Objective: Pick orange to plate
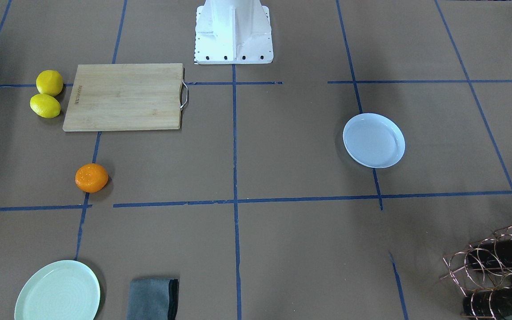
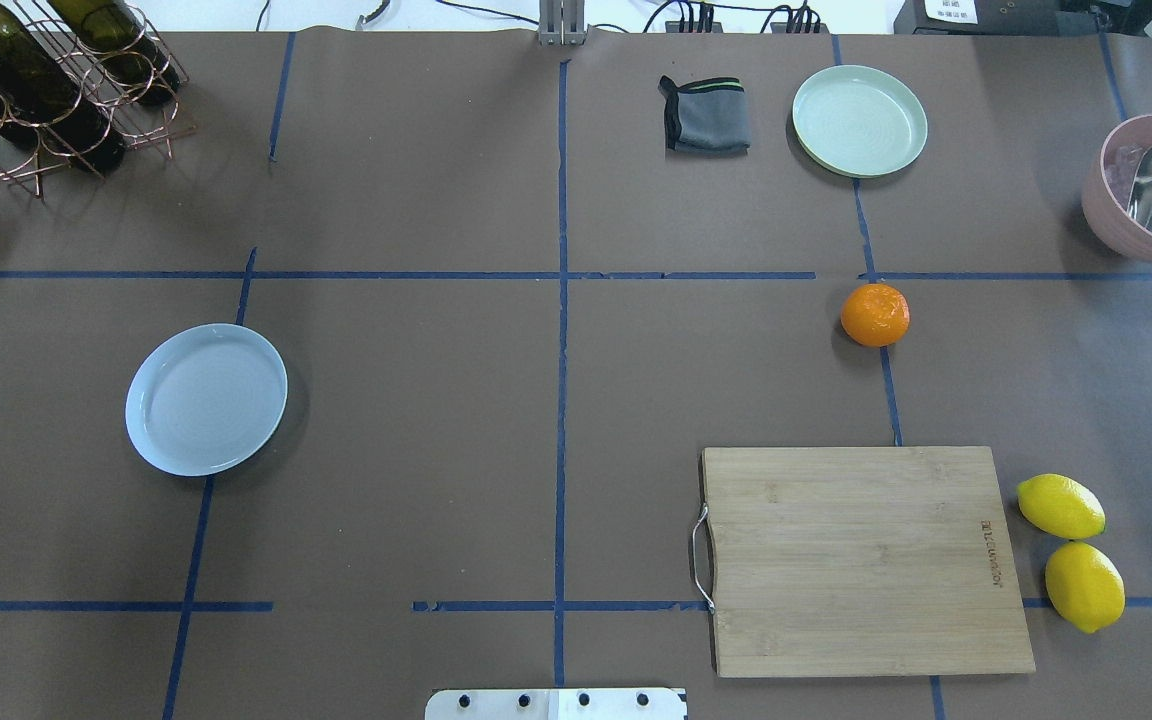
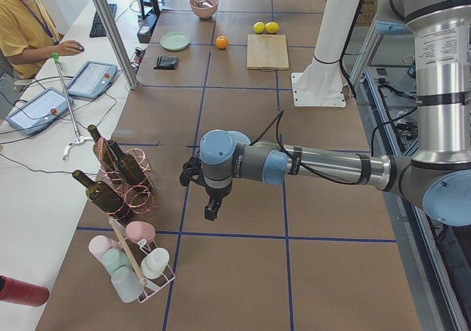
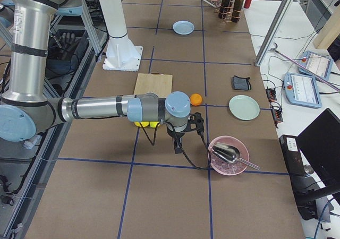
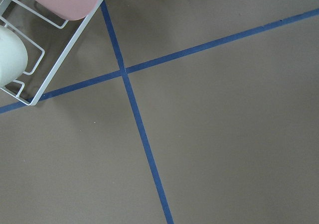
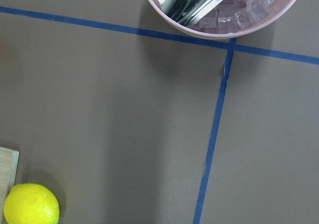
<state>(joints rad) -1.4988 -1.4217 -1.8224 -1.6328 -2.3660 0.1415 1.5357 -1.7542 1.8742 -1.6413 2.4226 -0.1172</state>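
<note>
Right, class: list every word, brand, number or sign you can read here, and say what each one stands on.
No text reads clearly.
Cutting board: burnt-in brand mark by one short edge, too small to read.
Left arm: lettering on the wrist joint, blurred.
White label beyond the table: print too small to read.
</note>
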